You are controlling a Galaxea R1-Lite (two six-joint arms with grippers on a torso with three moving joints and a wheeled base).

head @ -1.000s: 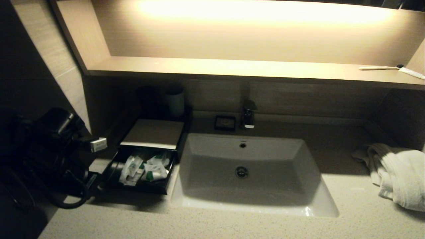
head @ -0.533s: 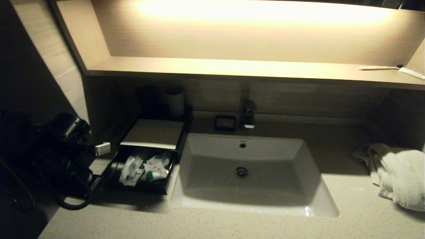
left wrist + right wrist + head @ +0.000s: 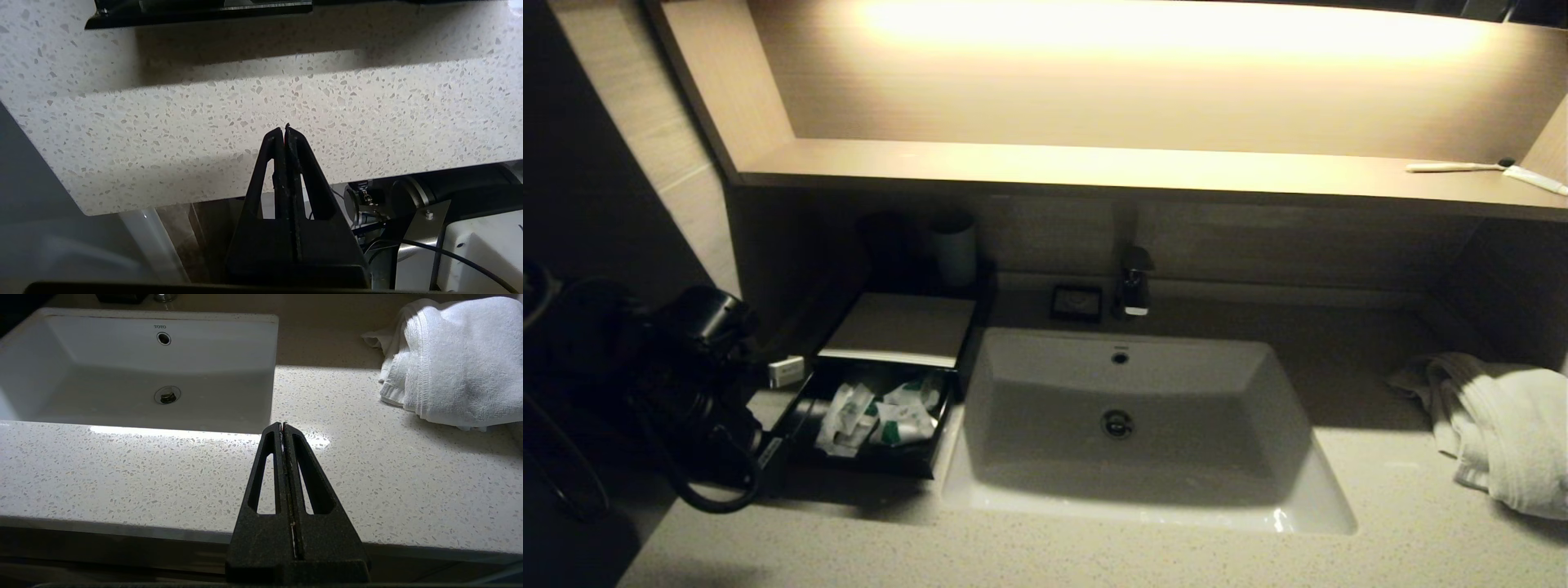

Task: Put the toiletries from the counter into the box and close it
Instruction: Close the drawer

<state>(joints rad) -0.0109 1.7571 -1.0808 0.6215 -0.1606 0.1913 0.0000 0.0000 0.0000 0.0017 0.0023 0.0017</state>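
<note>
The black box point(image 3: 900, 329) stands on the counter point(image 3: 1013, 555) left of the basin point(image 3: 1045, 359), its drawer point(image 3: 866, 471) pulled out toward me. Several wrapped white sachets with green marks point(image 3: 874, 412) lie inside the drawer. My left gripper point(image 3: 766, 456) is shut and empty, low at the drawer's front left corner. In the left wrist view its tips point(image 3: 284, 128) hang over the counter's front strip point(image 3: 204, 122), with the drawer's front edge point(image 3: 196, 14) beyond. My right gripper point(image 3: 282, 424) is shut and empty above the counter, in front of the basin's right corner point(image 3: 269, 416); the head view does not show it.
A white towel point(image 3: 1503, 433) lies at the counter's right end, also in the right wrist view point(image 3: 457, 355). A tap point(image 3: 1135, 282), a small black dish point(image 3: 1076, 302) and a cup point(image 3: 954, 245) stand at the back. A toothbrush point(image 3: 1454, 167) lies on the lit shelf.
My left arm has lowered a little. The drawer and sachets have not moved.
</note>
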